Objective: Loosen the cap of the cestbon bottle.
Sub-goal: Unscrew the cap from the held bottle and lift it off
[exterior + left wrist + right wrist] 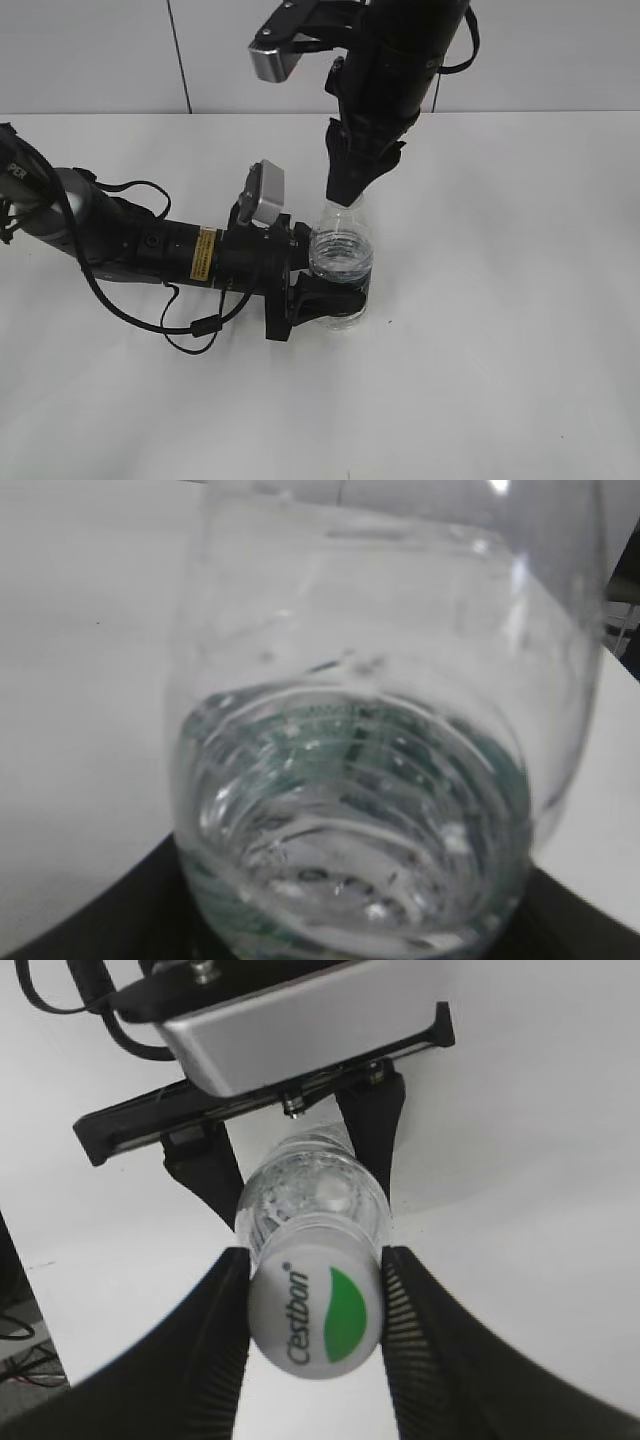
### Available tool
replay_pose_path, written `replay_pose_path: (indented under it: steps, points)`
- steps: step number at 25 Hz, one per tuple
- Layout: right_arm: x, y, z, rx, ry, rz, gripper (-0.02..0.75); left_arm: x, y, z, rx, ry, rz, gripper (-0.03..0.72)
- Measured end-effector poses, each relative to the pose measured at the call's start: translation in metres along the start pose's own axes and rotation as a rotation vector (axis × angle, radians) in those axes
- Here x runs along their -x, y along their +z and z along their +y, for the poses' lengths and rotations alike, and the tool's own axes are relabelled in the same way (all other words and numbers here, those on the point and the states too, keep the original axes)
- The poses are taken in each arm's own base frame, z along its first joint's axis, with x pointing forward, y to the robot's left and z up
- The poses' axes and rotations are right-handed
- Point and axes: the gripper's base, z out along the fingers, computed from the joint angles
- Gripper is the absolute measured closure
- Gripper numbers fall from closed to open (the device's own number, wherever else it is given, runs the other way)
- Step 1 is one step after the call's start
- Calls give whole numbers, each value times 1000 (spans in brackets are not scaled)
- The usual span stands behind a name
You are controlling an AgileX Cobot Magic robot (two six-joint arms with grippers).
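Note:
The cestbon bottle (pixel 340 255) stands upright mid-table, clear with ribbed shoulders, partly filled with water. My left gripper (pixel 330 300) is shut around its lower body from the left; the left wrist view shows the bottle (pixel 380 780) filling the frame between dark jaws. My right gripper (pixel 345 190) comes down from above and is shut on the cap. In the right wrist view the white cap (pixel 315 1310) with green leaf mark and "Cestbon" lettering sits squeezed between both black ribbed fingers (pixel 313 1325). In the exterior view the cap is hidden by the fingers.
White table (pixel 500 350) all round. Black cables (pixel 190 325) loop beside the left arm on the table. A wall (pixel 100 50) runs behind the table.

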Motion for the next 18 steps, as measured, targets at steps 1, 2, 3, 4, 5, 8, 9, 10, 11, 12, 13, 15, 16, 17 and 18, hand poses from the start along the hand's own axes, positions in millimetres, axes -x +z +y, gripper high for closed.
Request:
replay_pose_path:
  steps: [1, 2, 3, 4, 5, 8, 9, 10, 11, 12, 13, 15, 16, 17, 18]
  points:
    - [0, 0, 0, 0, -27, 0, 434, 0, 0, 0, 0, -1, 0, 274]
    - [0, 0, 0, -2, -63, 2, 434, 0, 0, 0, 0, -3, 0, 274]
    - [0, 0, 0, -2, -96, 2, 434, 0, 0, 0, 0, -3, 0, 274]
    - [0, 0, 0, -2, -125, 2, 434, 0, 0, 0, 0, -3, 0, 274]
    - [0, 0, 0, -2, -159, 2, 434, 0, 0, 0, 0, -3, 0, 274]
    - [0, 0, 0, -1, -234, 2, 434, 0, 0, 0, 0, -3, 0, 274]
    - [0, 0, 0, -1, -249, 2, 434, 0, 0, 0, 0, -3, 0, 274]
    - [0, 0, 0, -1, -259, 2, 434, 0, 0, 0, 0, -3, 0, 274]
    - [0, 0, 0, -1, -265, 2, 434, 0, 0, 0, 0, -3, 0, 274]
    - [0, 0, 0, -1, -269, 2, 434, 0, 0, 0, 0, -3, 0, 274]
    - [0, 0, 0, -3, -272, 1, 434, 0, 0, 0, 0, -3, 0, 274]
    - [1, -2, -1, -7, -275, -2, 434, 0, 0, 0, 0, -3, 0, 274]
    - [1, -3, -1, -9, -278, -2, 434, 0, 0, 0, 0, -4, 0, 274]
    - [1, -3, -1, -9, -281, -1, 434, 0, 0, 0, 1, -6, 0, 274]
    - [1, -4, -1, -10, -281, -1, 434, 0, 0, 0, 1, -6, 0, 274]
